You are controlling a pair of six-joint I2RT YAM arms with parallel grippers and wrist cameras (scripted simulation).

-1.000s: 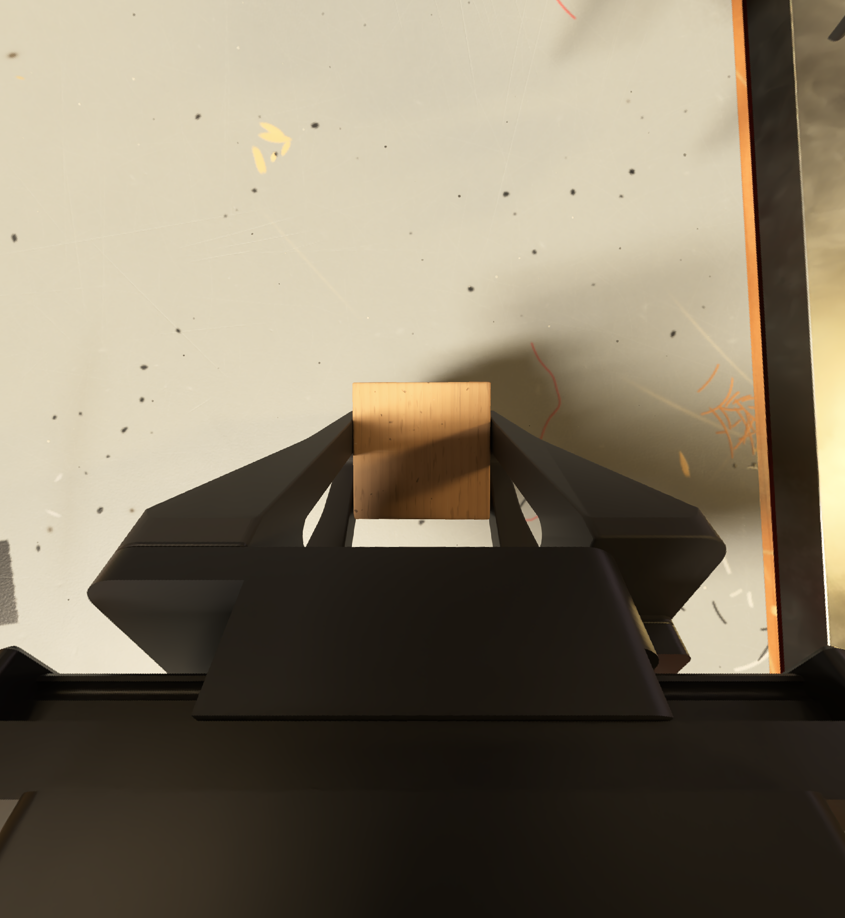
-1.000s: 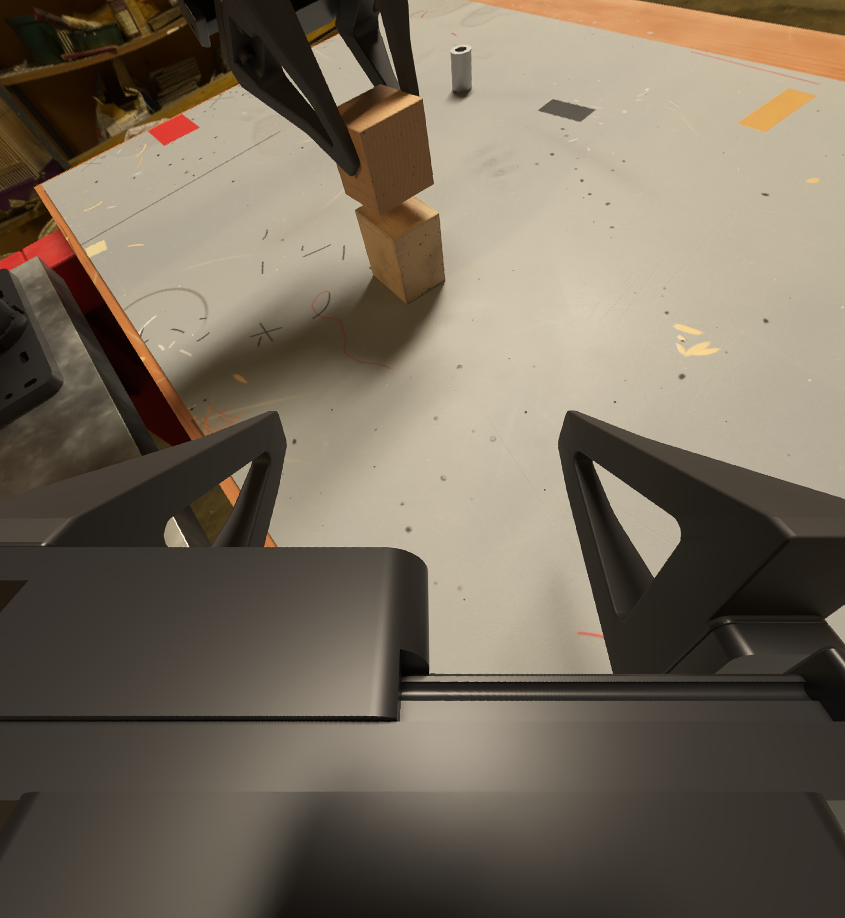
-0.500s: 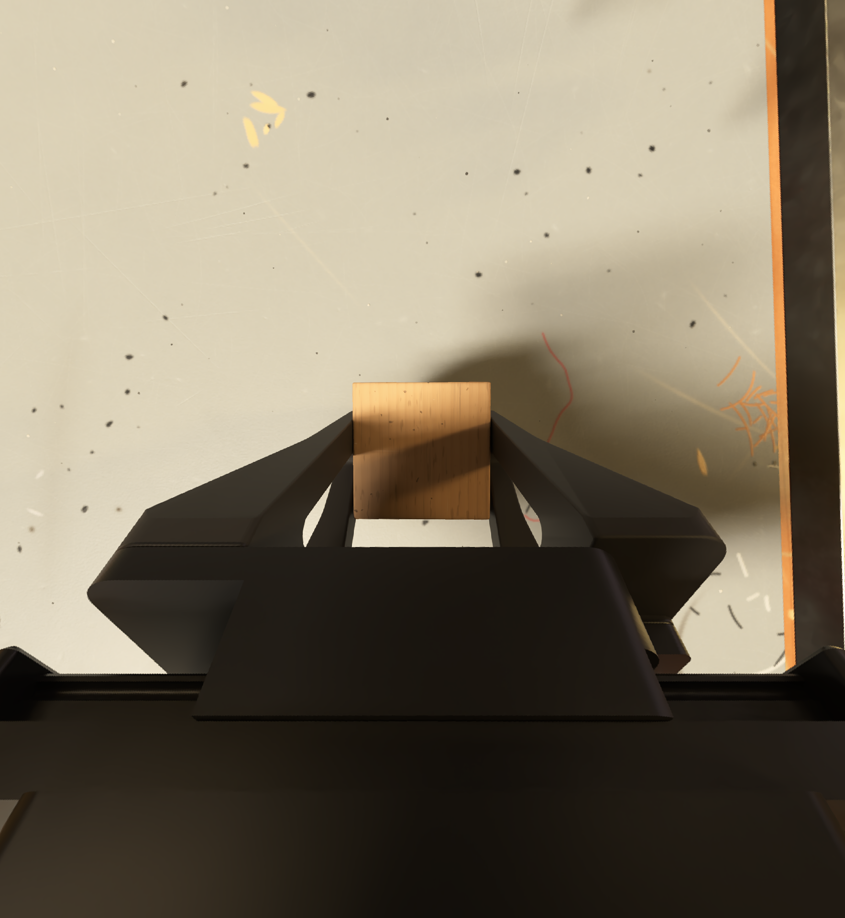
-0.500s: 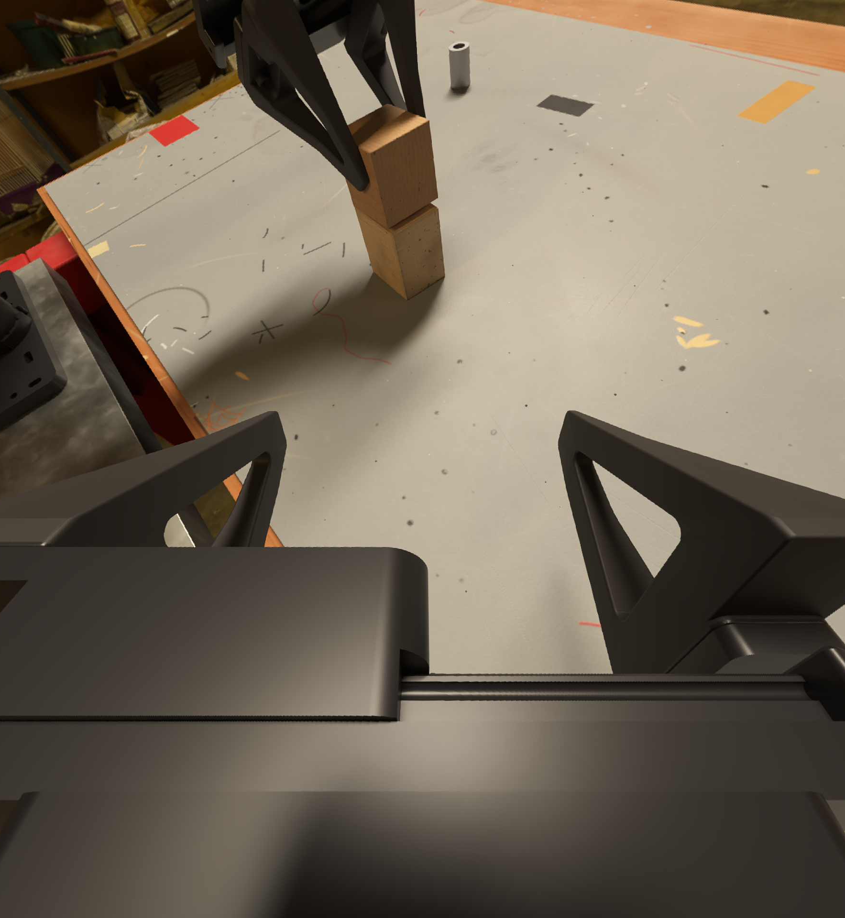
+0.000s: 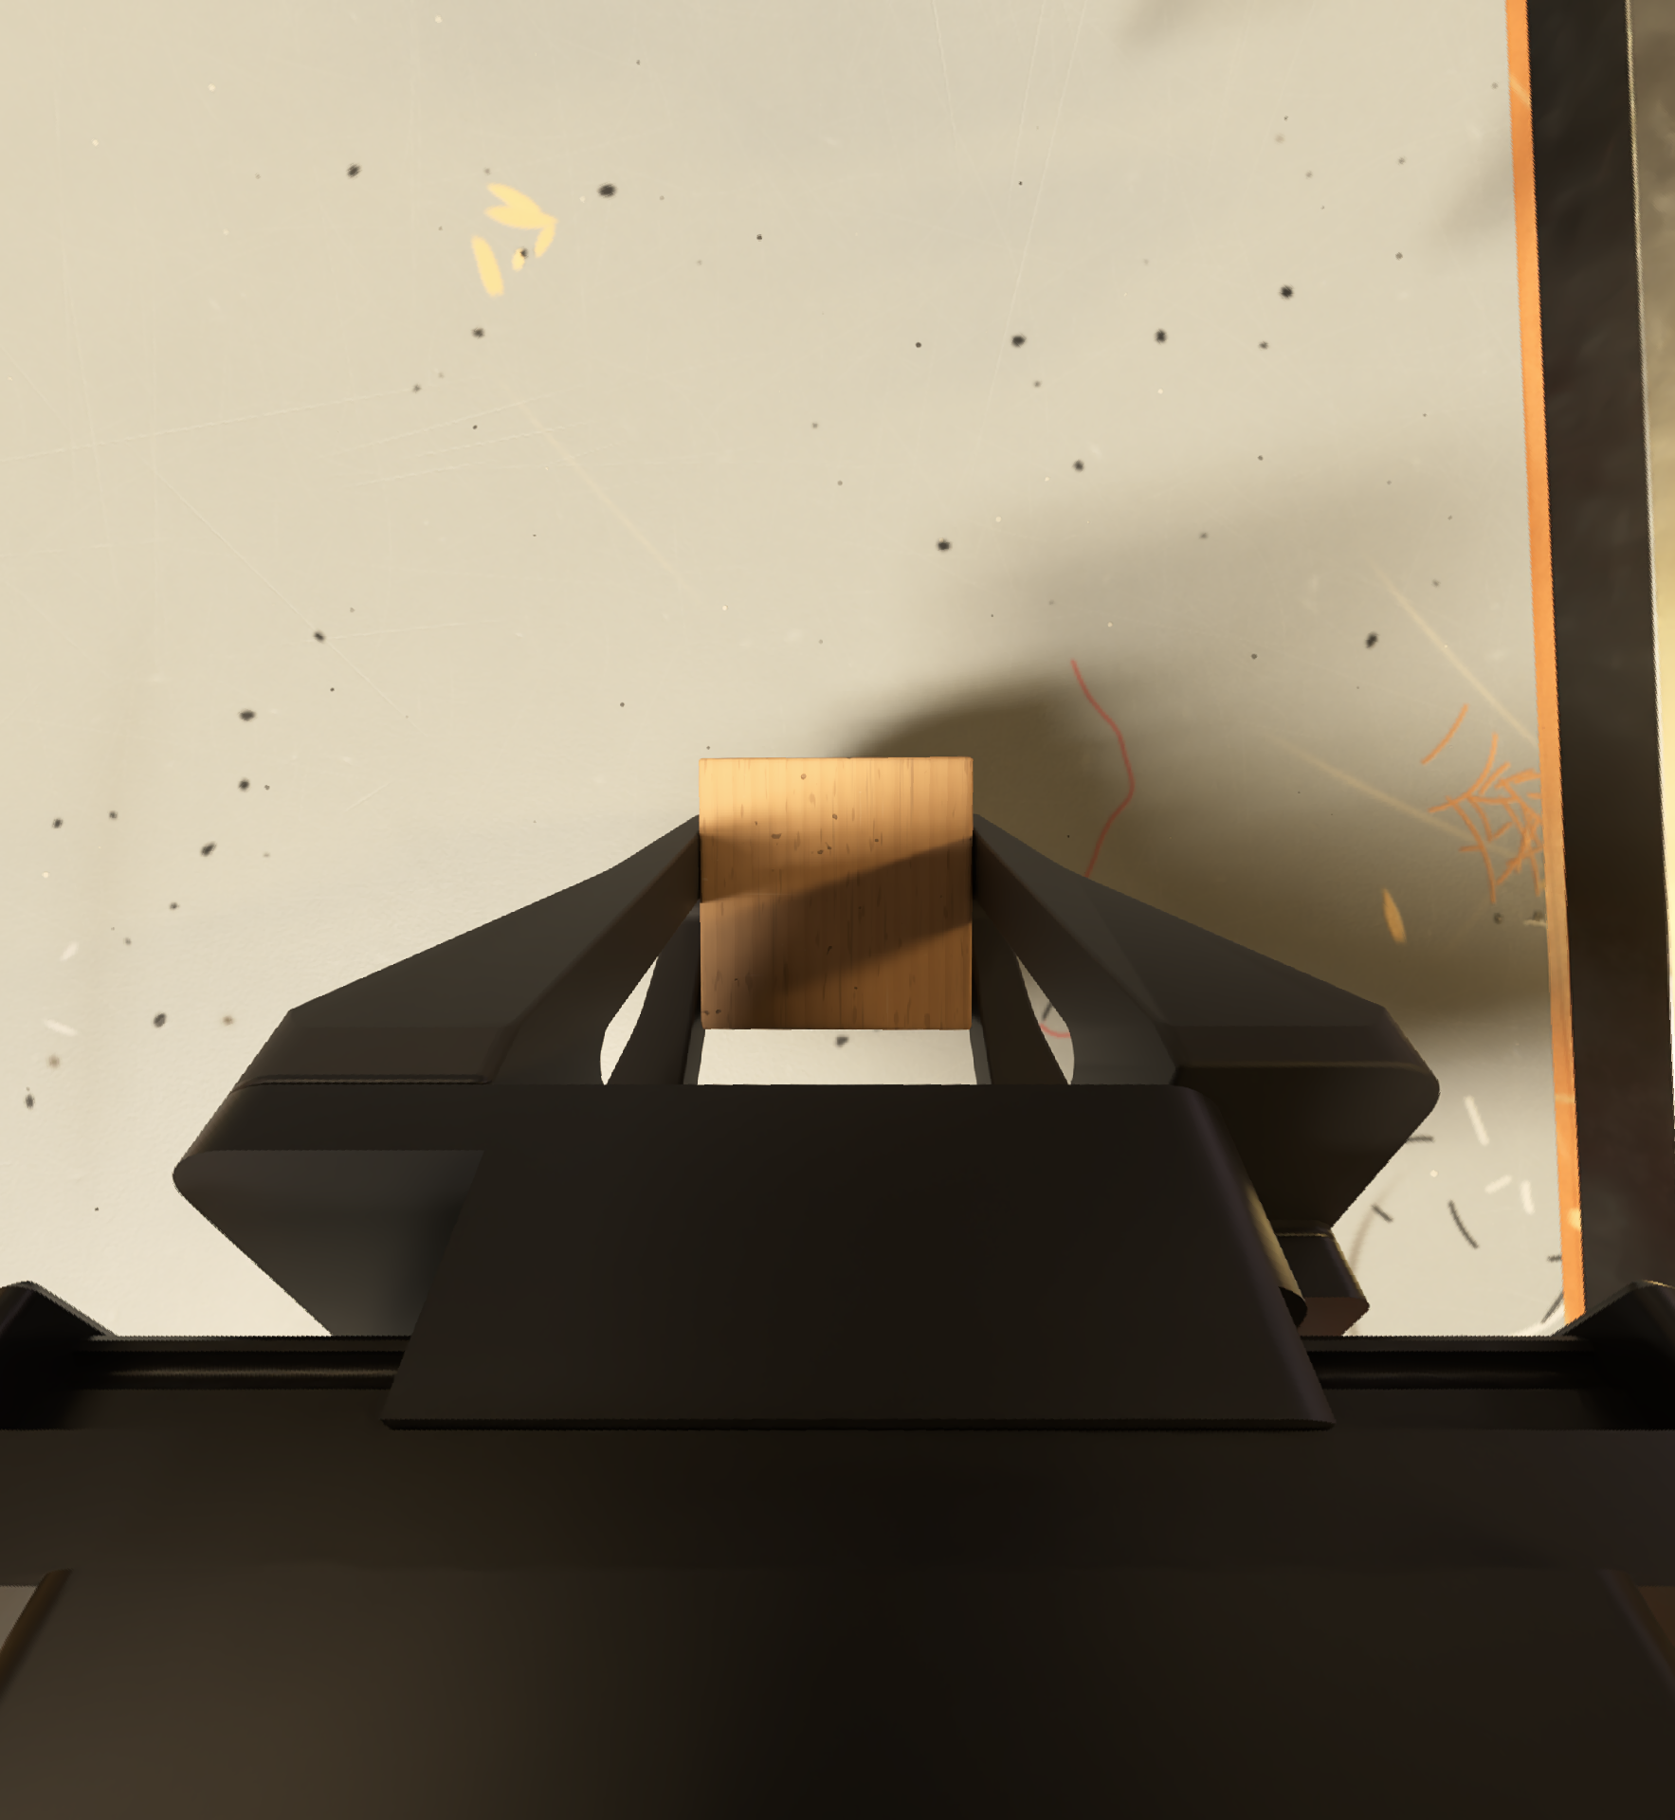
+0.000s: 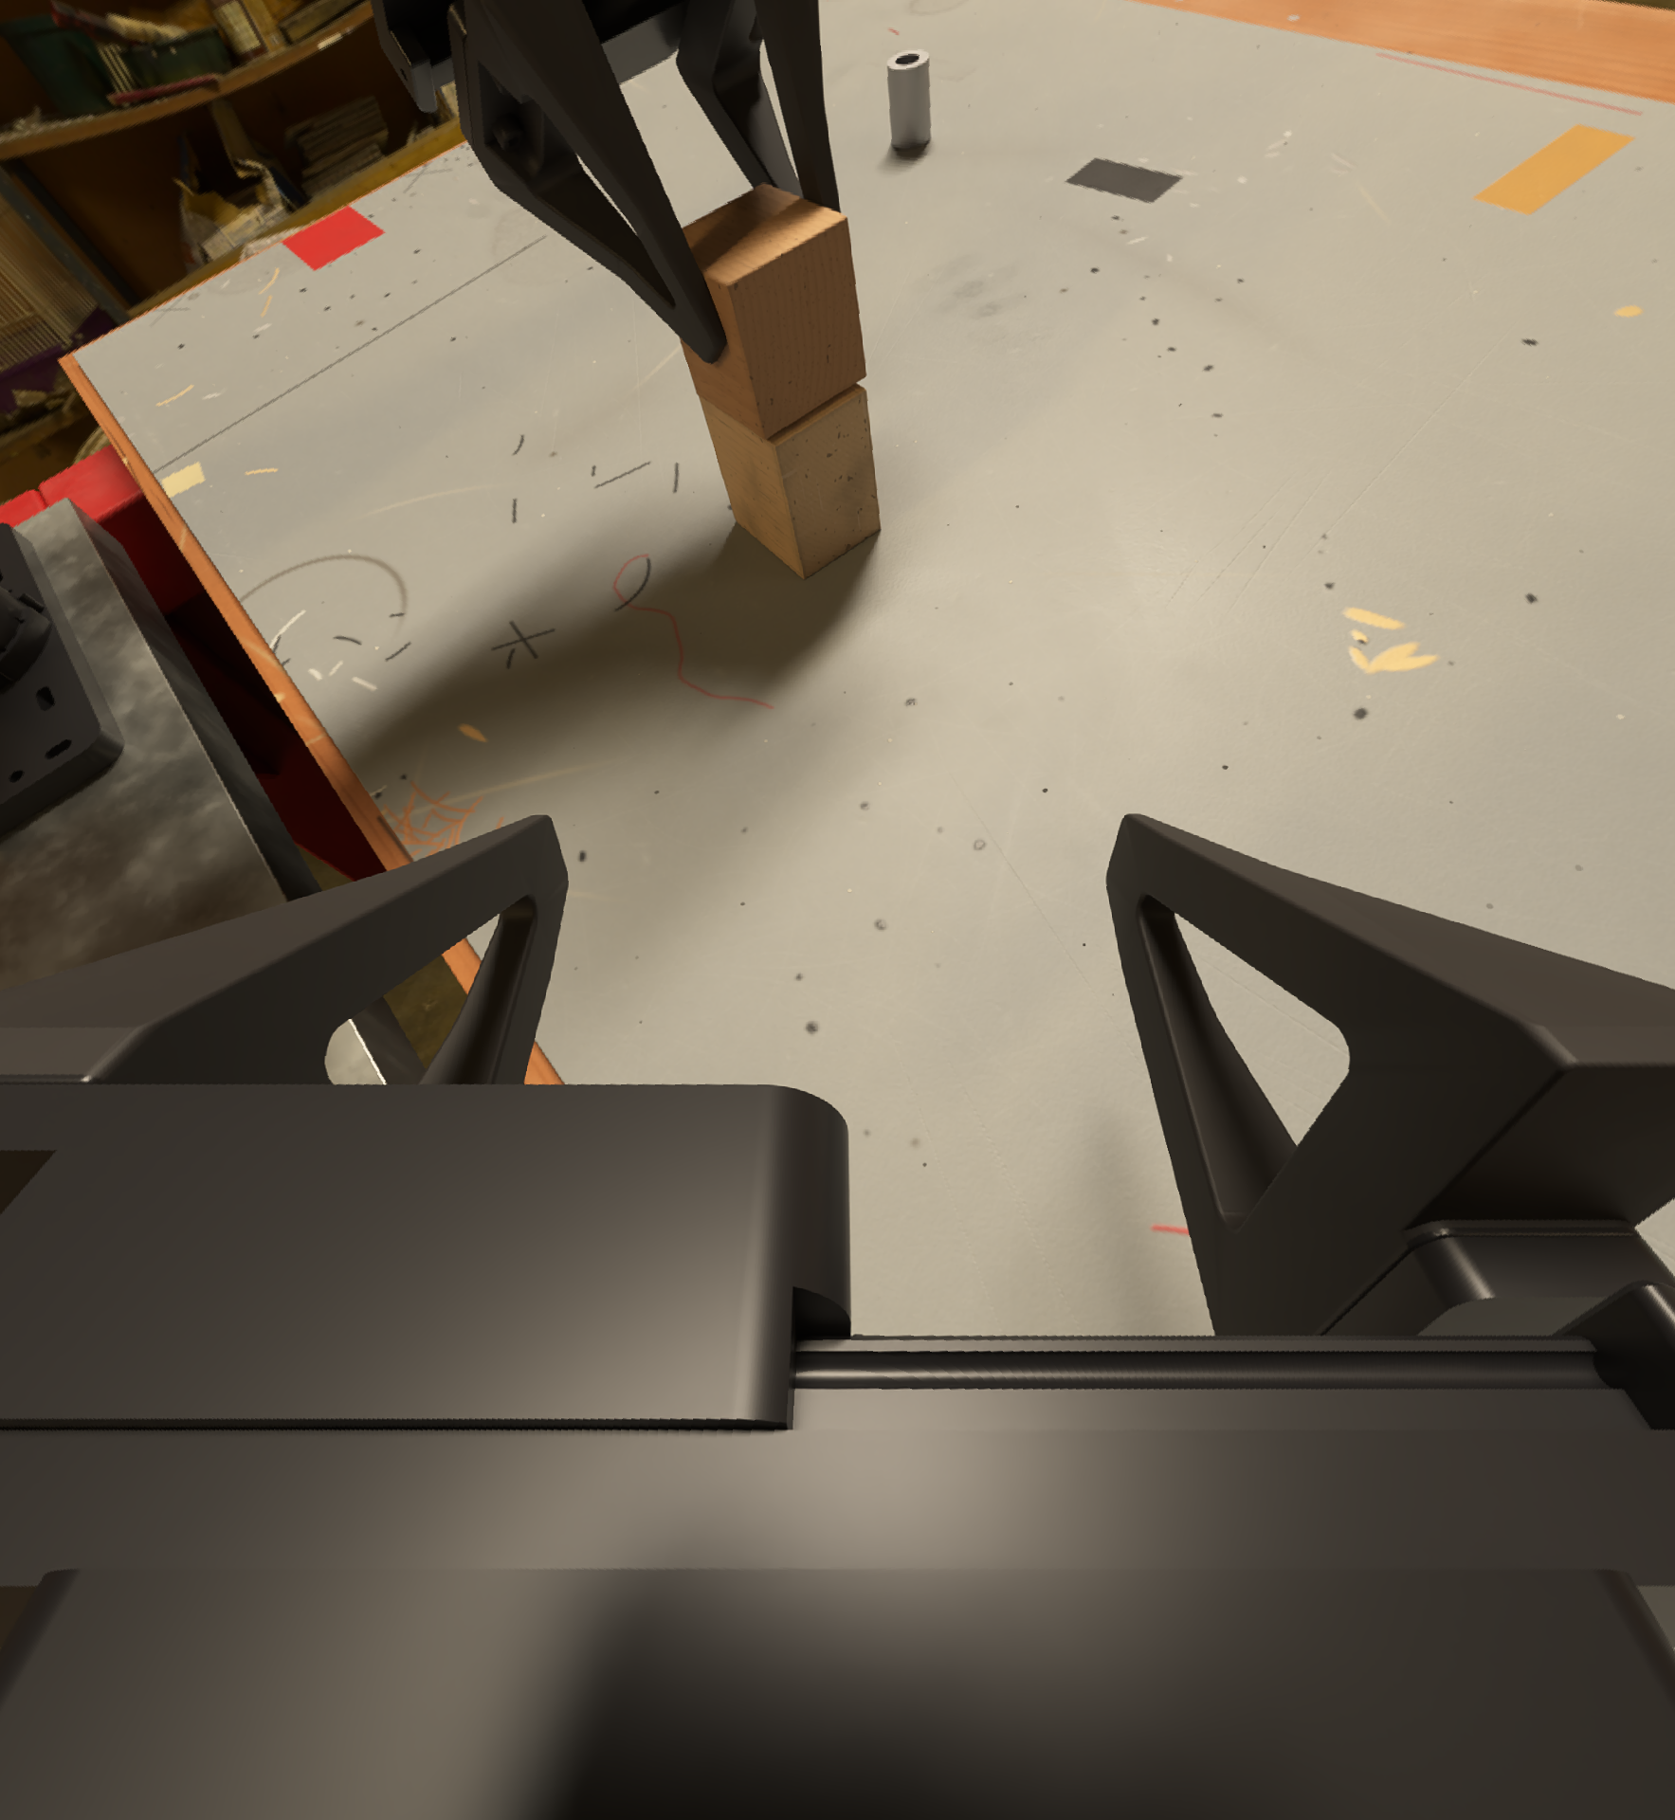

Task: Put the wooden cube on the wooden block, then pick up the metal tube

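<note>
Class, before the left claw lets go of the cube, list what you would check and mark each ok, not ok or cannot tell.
1. Left claw shut on the wooden cube: ok.
2. Cube seated on the wooden block: looks so, ok.
3. Cube edges in line with block: slightly turned, cannot tell.
4. Right claw open and empty: ok.
5. Metal tube upright, apart from the stack: ok.
6. Table between right claw and tube free: ok.

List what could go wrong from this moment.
1. The left tool is shut on the wooden cube, which sits slightly askew on the wooden block; opening may shift or topple it.
2. The metal tube stands upright beyond the stack; reaching for it could clip the stack.
</note>
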